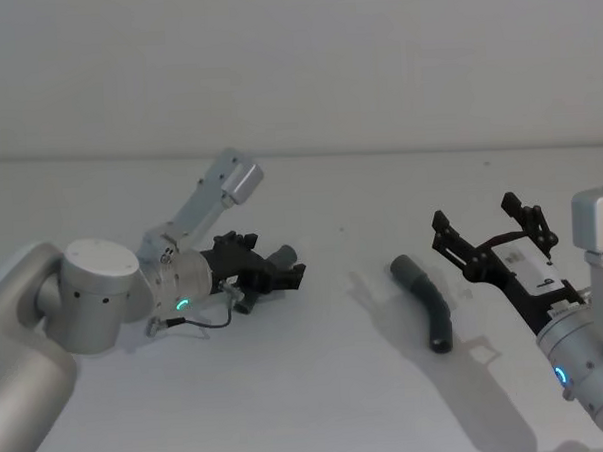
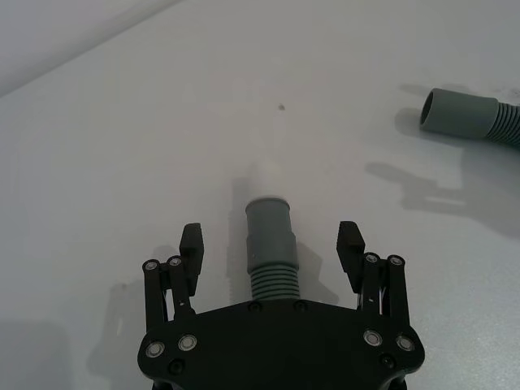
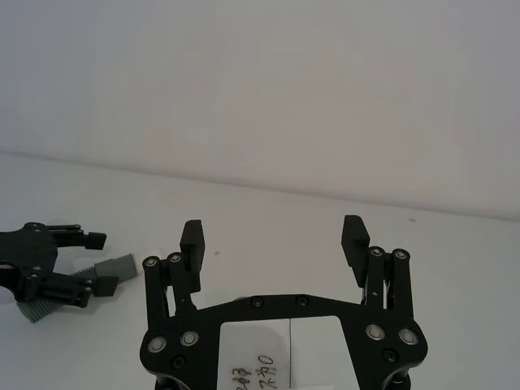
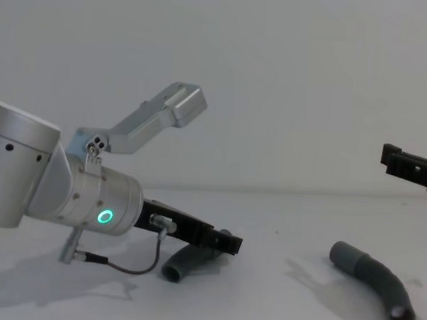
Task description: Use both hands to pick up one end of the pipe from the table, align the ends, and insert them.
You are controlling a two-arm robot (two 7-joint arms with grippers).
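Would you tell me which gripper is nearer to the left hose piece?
Left. The left gripper straddles the left hose piece, open; the right gripper hovers across the table.

Soft, flat light washes the white table (image 1: 319,405), greying toward its far edge. Shadows on it are pale and soft-edged (one lies just left of the right hose (image 1: 430,305)); a green ring light (image 4: 106,216) glows above the table's left side.
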